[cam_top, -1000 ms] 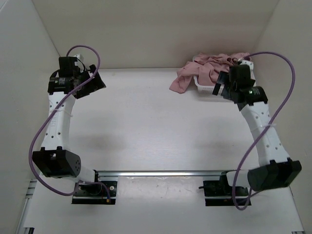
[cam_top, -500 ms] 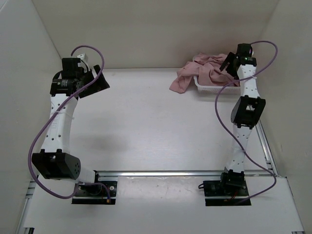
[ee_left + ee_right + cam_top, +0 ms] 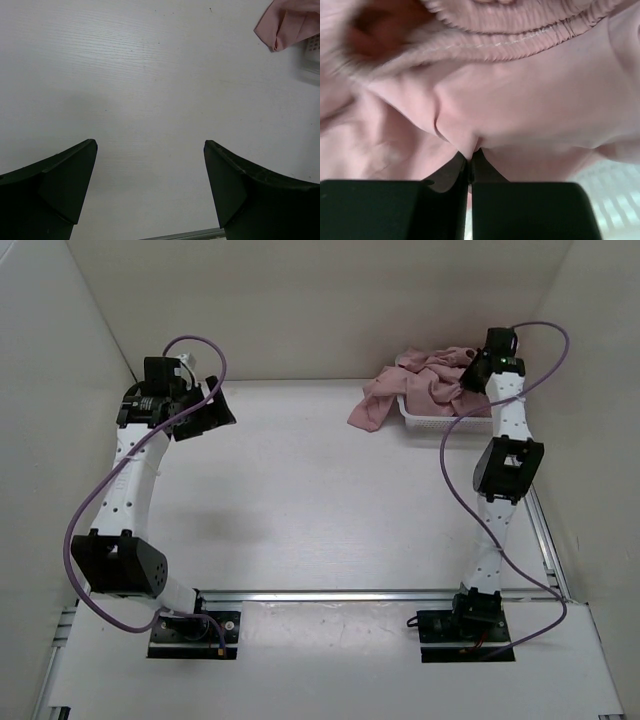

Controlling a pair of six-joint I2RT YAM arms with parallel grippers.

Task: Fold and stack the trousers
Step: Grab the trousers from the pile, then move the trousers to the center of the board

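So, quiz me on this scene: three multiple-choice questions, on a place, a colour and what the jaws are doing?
1. Where are the trousers? A) flat mid-table B) on the floor C) heaped in the white basket, far right.
2. Their colour? A) pink B) blue C) green.
3. The right arm's jaws? A) wide open B) shut on the trousers C) gripping the basket.
Answers: C, they spill over its rim; A, every view shows pink; B, the right wrist view shows a fold pinched between them.

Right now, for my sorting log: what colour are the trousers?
The trousers are plain dusty pink, clearest in the right wrist view.
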